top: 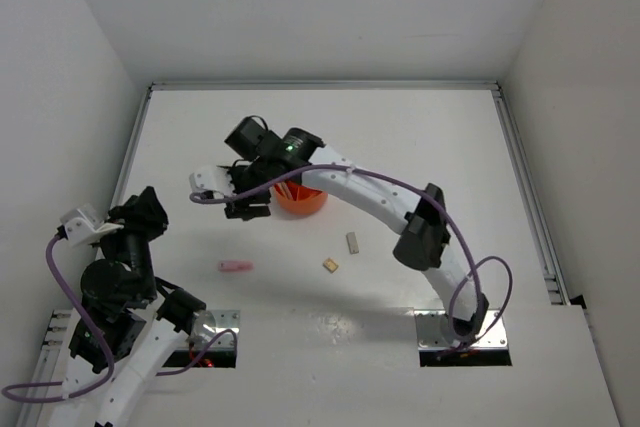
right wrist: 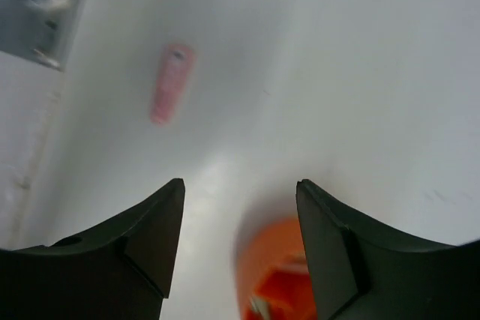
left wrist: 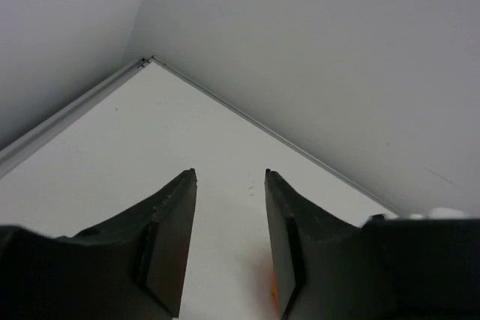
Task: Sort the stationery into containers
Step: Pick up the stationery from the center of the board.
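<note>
Right end effector (top: pixel 250 207) (right wrist: pixel 240 185): fingers apart, nothing between them. It hangs at the left rim of the orange tub (top: pixel 302 199) (right wrist: pixel 276 275), partly over it. In the right wrist view, the tub's rim fills the lower gap between the fingers.

Orange tub: round, bright orange plastic, on the tabletop (top: pixel 420 147). The right arm covers much of it from above. Pale sticks (top: pixel 289 187) show inside; their number and compartment cannot be told.

Pink capsule (top: pixel 236 267) (right wrist: pixel 171 84): lies flat on the tabletop, nearer the arm bases than the tub and to its left, well apart from it. It is beyond the right fingertips and touches nothing. Chunky, rounded ends, pastel pink; blurred in the wrist view.

Two beige blocks (top: pixel 352 242): small, tan, on the tabletop base-side and right of the tub. They sit near each other without touching.

Left end effector (top: pixel 150 209) (left wrist: pixel 231 174): fingers apart, empty. It is far left of the tub, clear of all the pieces.
</note>
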Action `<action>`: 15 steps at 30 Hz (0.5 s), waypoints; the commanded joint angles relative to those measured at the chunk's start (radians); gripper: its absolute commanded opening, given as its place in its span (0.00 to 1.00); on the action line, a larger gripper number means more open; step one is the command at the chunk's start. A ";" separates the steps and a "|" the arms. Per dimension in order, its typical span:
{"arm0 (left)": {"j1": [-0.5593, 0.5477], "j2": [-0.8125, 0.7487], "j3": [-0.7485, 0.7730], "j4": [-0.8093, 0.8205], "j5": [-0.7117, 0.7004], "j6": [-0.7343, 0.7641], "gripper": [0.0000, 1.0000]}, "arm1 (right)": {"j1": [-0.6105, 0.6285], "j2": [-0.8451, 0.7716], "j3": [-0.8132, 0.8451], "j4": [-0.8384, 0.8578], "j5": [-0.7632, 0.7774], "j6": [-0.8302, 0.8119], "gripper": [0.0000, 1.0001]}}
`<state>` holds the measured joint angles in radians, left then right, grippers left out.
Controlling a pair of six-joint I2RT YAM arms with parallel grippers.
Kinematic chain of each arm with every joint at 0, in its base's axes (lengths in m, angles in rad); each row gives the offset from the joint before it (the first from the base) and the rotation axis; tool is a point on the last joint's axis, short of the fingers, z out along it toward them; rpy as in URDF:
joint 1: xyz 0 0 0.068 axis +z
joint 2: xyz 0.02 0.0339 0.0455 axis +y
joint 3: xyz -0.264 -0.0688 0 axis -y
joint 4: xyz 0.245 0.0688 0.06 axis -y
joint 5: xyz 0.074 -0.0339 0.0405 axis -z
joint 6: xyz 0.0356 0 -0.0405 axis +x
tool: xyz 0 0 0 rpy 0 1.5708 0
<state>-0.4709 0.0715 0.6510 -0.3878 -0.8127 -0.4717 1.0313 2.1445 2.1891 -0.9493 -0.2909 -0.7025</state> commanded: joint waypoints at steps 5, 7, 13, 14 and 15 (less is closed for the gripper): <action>0.005 -0.016 0.002 0.026 -0.025 -0.007 0.82 | 0.029 0.212 0.072 -0.016 -0.375 0.188 0.63; 0.005 -0.016 0.002 0.026 -0.014 -0.007 0.82 | 0.038 0.212 0.032 0.062 -0.364 0.202 0.63; 0.005 -0.016 0.002 0.026 -0.005 -0.007 0.83 | 0.059 0.247 0.009 0.142 -0.285 0.233 0.64; 0.005 -0.016 0.002 0.026 -0.005 -0.007 0.83 | 0.071 0.259 0.009 0.142 -0.271 0.242 0.63; 0.005 -0.016 0.002 0.026 -0.005 -0.007 0.83 | 0.072 0.274 0.009 0.156 -0.240 0.242 0.63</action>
<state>-0.4709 0.0673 0.6495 -0.3847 -0.8284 -0.4828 1.0798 2.4027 2.1822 -0.8783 -0.5549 -0.4946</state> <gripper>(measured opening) 0.833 0.633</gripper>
